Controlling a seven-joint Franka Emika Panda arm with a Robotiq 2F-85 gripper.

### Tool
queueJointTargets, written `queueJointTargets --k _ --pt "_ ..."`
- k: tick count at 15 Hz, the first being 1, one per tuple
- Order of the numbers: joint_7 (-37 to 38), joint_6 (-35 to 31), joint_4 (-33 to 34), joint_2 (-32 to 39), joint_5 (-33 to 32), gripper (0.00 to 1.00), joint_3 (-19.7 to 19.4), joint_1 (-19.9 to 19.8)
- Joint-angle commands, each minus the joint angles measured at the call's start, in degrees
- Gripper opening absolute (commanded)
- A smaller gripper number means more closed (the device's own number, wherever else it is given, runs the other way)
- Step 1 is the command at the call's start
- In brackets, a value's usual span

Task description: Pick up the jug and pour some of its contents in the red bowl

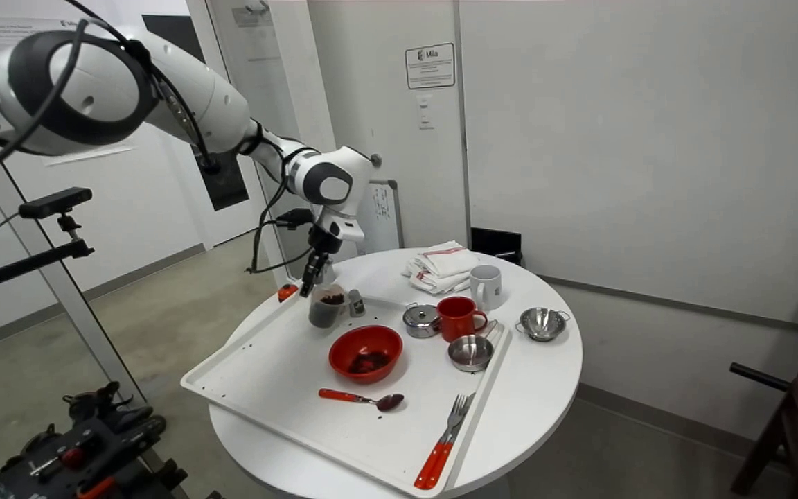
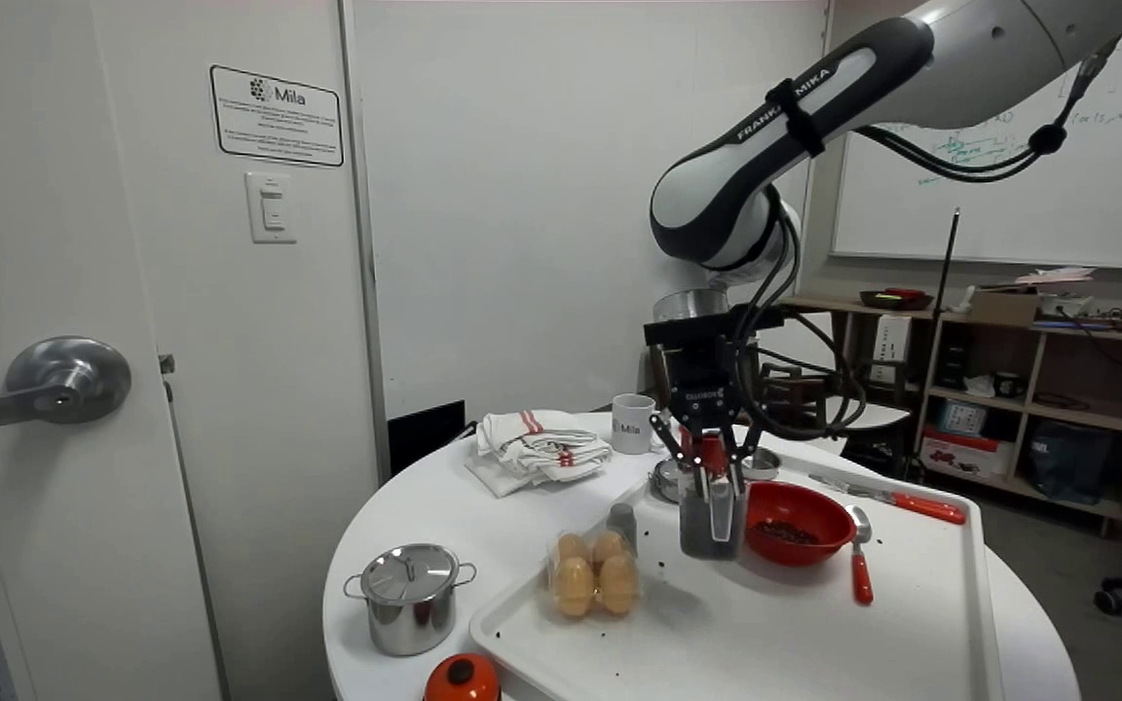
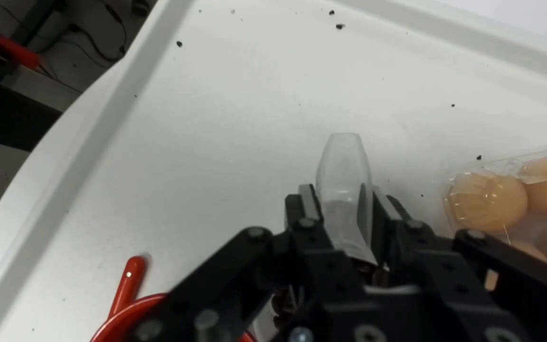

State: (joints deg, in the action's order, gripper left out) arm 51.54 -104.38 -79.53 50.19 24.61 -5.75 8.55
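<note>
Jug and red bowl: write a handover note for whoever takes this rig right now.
Claw: looks closed on the handle of the jug.
Jug: about upright, dark contents inside, not over the red bowl; whether its base touches the tray is unclear.
Red bowl: on the tray, dark bits in it.
Done: handle gripped, it seems. Whether those bits came from the jug, the pictures can't say.
Left to do: unclear; whether the jug still has to be carried over the bowl and tipped, or only set down and let go, the pictures can't say.

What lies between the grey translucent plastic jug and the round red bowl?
In an exterior view, only bare white tray shows between the jug and bowl.
</note>
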Motion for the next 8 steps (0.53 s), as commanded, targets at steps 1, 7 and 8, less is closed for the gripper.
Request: queueJointTargets --k 1,7,8 --pt "2.6 -12.3 -11.0 -6.2 -5.1 0.12 0.1 3.0" --pt "3.2 -25.9 -25.2 -11.8 -10.7 0.12 1.1 5.7" --pt "3.1 -27.2 -27.4 -12.7 -11.6 0.12 1.2 6.0"
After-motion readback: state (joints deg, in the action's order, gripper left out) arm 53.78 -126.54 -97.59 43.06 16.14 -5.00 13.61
